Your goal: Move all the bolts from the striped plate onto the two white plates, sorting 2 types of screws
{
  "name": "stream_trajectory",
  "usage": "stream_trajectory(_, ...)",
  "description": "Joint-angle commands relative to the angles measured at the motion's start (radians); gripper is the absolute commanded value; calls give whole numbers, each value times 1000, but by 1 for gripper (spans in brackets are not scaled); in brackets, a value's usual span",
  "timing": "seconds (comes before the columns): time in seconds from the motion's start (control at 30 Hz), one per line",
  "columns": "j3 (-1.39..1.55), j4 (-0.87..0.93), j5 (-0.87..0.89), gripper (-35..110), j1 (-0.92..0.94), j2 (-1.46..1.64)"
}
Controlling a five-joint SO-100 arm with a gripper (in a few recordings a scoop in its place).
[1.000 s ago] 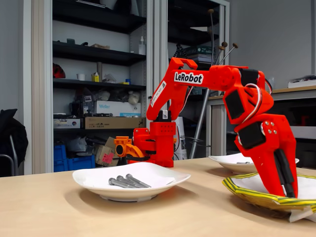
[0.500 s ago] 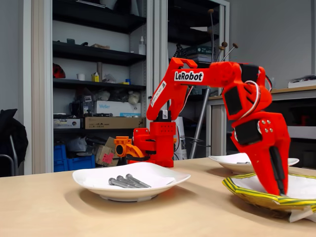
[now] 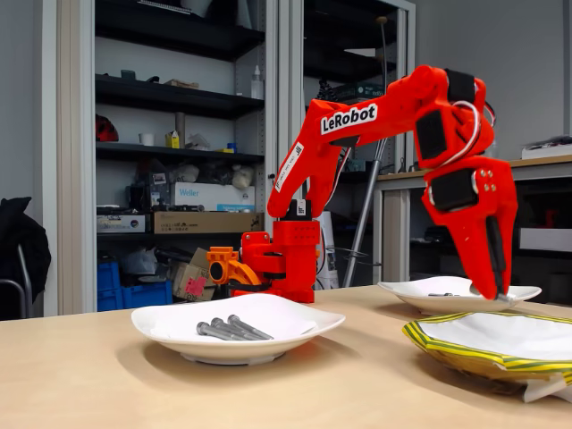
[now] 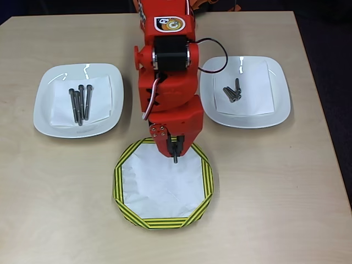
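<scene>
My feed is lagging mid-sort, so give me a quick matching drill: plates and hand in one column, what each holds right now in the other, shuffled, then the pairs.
Sides as the overhead view shows them.

Column 1
1. left white plate
2. right white plate
3. striped plate
4. hand

Column 2
A. a short bolt, it seems, raised over the striped plate
B. white paper liner, no bolts lying on it
C. long slim bolts
D. short stubby bolts

Pairs: 1-C, 2-D, 3-B, 4-A
</scene>
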Motion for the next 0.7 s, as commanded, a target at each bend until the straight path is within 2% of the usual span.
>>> stream_trajectory(0.0, 104, 5, 69, 0, -69, 156)
stream_trajectory(0.43, 1023, -255, 522, 0, -515, 799)
stream_trajectory(0.53, 1129, -275, 589, 0, -578, 879)
stream_trajectory(0.67, 1207, -331, 568, 12, -614, 930)
